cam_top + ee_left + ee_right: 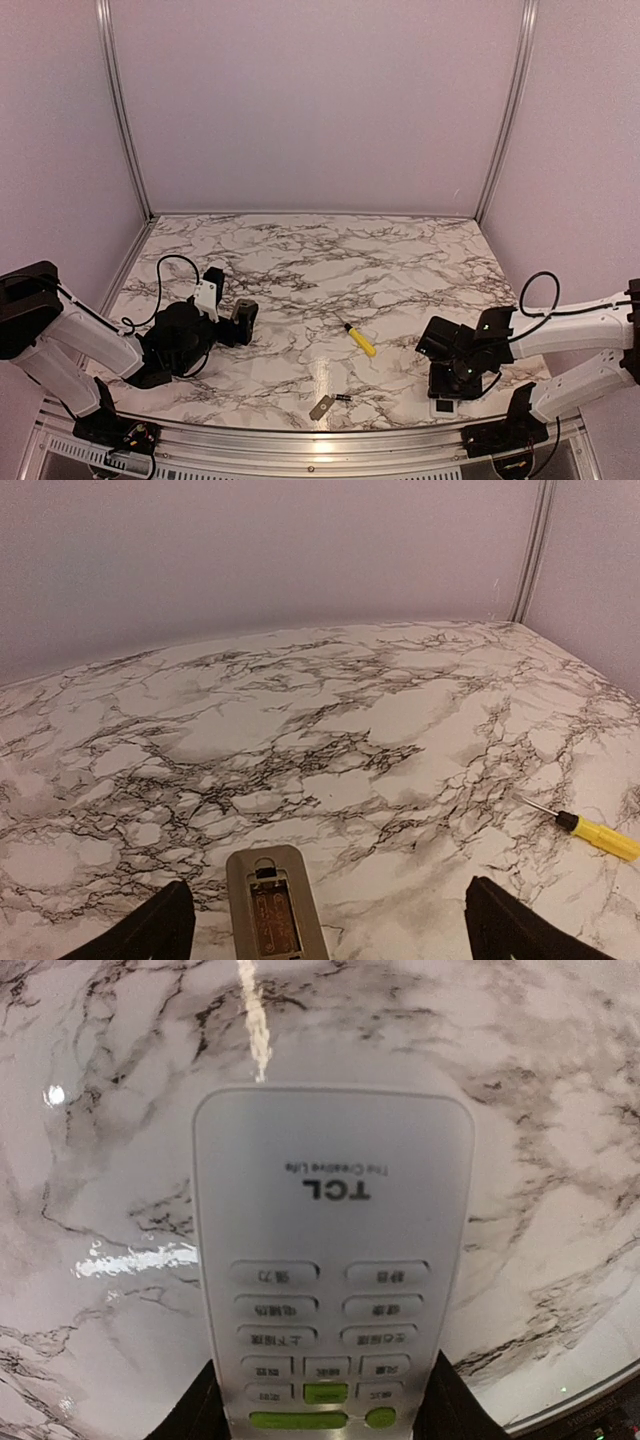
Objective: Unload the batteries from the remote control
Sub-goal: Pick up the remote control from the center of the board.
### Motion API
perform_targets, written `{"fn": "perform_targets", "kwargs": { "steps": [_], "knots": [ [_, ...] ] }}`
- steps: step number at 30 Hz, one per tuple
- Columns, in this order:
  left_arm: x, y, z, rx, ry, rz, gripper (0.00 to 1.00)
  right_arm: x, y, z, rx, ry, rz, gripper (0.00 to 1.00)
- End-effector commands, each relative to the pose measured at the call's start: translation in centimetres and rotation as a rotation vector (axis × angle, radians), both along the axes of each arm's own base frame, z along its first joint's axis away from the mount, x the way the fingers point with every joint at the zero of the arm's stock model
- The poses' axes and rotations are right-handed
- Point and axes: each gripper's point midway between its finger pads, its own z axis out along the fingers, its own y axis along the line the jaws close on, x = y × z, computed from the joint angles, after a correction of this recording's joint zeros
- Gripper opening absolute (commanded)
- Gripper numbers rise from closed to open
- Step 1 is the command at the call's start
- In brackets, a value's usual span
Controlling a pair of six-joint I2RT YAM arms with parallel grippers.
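nearest, one dark battery (343, 398) lay on the tabletop (300, 250) beside the grey cover plate (321, 407). beyond, the right gripper (320, 1405) flanked the middle of a white remote (330, 1260), buttons up; whether it gripped i couldn't tell. pinched only there, it could pivot or slip. farther, the left gripper (325, 895) stood wide open, empty, astride a grey remote (272, 910).

TCL in big letters on the white remote (333, 1260), upside down, tiny The Creative Life above it, button words blurry

Table (300, 250): smooth, glossy marble-pattern top. White remote (330, 1250): matt plastic. Screwdriver (361, 342): yellow plastic handle, metal shaft.
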Motion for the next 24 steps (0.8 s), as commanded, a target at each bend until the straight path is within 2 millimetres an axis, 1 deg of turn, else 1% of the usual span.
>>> {"fn": "perform_targets", "kwargs": {
  "steps": [1,5,8,12,15,17,24],
  "knots": [
    [-0.2,-0.5,0.7,-0.029,-0.013,-0.034,0.98,3.2,1.6,1.3,0.017,-0.128,0.015,0.05],
    [-0.3,-0.9,0.6,-0.032,-0.008,-0.052,0.98,5.2,3.4,3.5,0.050,-0.209,0.064,0.00],
    [-0.3,-1.0,0.5,-0.030,-0.006,-0.057,0.98,6.6,5.1,5.5,0.096,-0.286,0.105,0.00],
    [-0.4,-1.1,0.7,-0.038,-0.008,-0.069,0.98,8.3,7.8,8.8,0.173,-0.416,0.163,0.00],
    [-0.6,-1.4,0.8,-0.044,-0.008,-0.087,0.98,9.0,10.0,11.3,0.259,-0.518,0.216,0.00],
    [-0.7,-1.6,0.8,-0.046,-0.009,-0.103,0.98,9.2,11.4,12.6,0.327,-0.584,0.247,0.00],
    [-1.2,-2.5,1.0,-0.061,-0.004,-0.160,0.98,9.7,14.4,15.4,0.498,-0.755,0.322,0.00]
  ]
}}
